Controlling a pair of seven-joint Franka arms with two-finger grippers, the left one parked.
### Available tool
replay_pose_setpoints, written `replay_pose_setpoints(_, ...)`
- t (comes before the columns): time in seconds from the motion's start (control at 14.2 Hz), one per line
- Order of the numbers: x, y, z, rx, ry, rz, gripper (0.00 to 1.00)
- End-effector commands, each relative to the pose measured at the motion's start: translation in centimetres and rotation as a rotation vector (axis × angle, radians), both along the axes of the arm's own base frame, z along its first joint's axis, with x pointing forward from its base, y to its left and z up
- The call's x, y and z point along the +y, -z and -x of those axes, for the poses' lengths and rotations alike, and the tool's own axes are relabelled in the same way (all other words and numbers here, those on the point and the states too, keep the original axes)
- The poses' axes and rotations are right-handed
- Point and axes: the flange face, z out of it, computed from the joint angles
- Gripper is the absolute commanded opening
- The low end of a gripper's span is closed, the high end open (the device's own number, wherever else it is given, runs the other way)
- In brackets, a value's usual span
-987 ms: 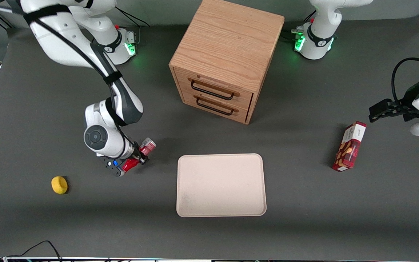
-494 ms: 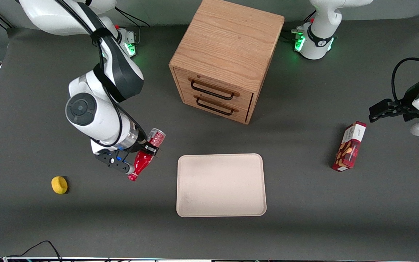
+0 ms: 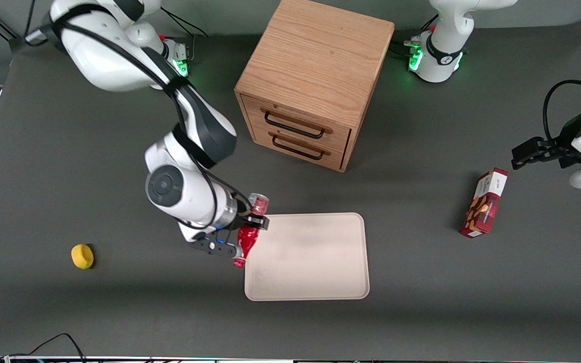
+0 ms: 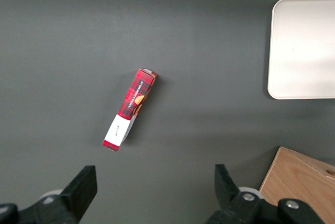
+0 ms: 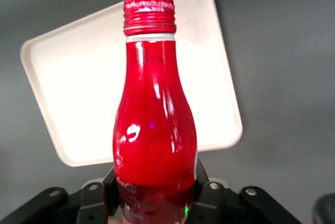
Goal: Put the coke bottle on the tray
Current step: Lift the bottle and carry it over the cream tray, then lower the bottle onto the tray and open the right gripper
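My right gripper (image 3: 250,224) is shut on the red coke bottle (image 3: 248,237), held in the air and lying nearly level, with its silver base (image 3: 258,200) toward the cabinet and its red cap (image 3: 239,262) toward the front camera. It hangs at the edge of the cream tray (image 3: 315,272) on the working arm's side. In the right wrist view the coke bottle (image 5: 154,130) stands between the black fingers (image 5: 201,182), its cap (image 5: 148,8) over the tray (image 5: 78,88).
A wooden two-drawer cabinet (image 3: 315,80) stands farther from the front camera than the tray. A yellow lemon-like object (image 3: 82,255) lies toward the working arm's end. A red snack box (image 3: 484,202) lies toward the parked arm's end, also in the left wrist view (image 4: 129,109).
The right arm has lifted the bottle off the table and carried it sideways toward the tray, from near the lemon's side to the tray's edge. The grip has stayed shut.
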Motion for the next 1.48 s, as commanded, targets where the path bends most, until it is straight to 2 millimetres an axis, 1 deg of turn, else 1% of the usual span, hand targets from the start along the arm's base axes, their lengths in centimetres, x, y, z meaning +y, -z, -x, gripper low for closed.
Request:
replay_pose_setpoints(0.0,0.9,4.6,-1.0,-0.019,-0.131,-0.015,0.0)
replay_pose_setpoints(0.07,0.4,5.5,-1.2,-0.017,-0.135,-0.008,0.0)
replay_pose_setpoints(0.28,0.0,8.0,-1.2,-0.044,-0.246,0.056,0.0)
replay_pose_setpoints(0.42,-0.5,8.6,-1.4,-0.074,-0.327,0.099,0.0)
replay_pose_setpoints(0.49,-0.6,9.6,-1.4,-0.069,-0.351,0.099,0.0)
replay_pose_setpoints(0.63,-0.8,10.7,-1.9,-0.104,-0.34,0.09,0.0)
replay_pose_setpoints(0.78,-0.9,11.5,-2.1,-0.118,-0.333,0.083,0.0)
replay_pose_setpoints(0.99,-1.5,11.4,-2.9,-0.149,-0.318,0.09,0.0)
replay_pose_setpoints(1.06,-1.7,11.7,-3.1,-0.152,-0.313,0.087,0.0)
replay_pose_setpoints(1.2,-1.5,11.7,-3.0,-0.153,-0.308,0.085,0.0)
replay_pose_setpoints(1.41,-1.2,12.9,-3.0,-0.162,-0.288,0.068,0.0)
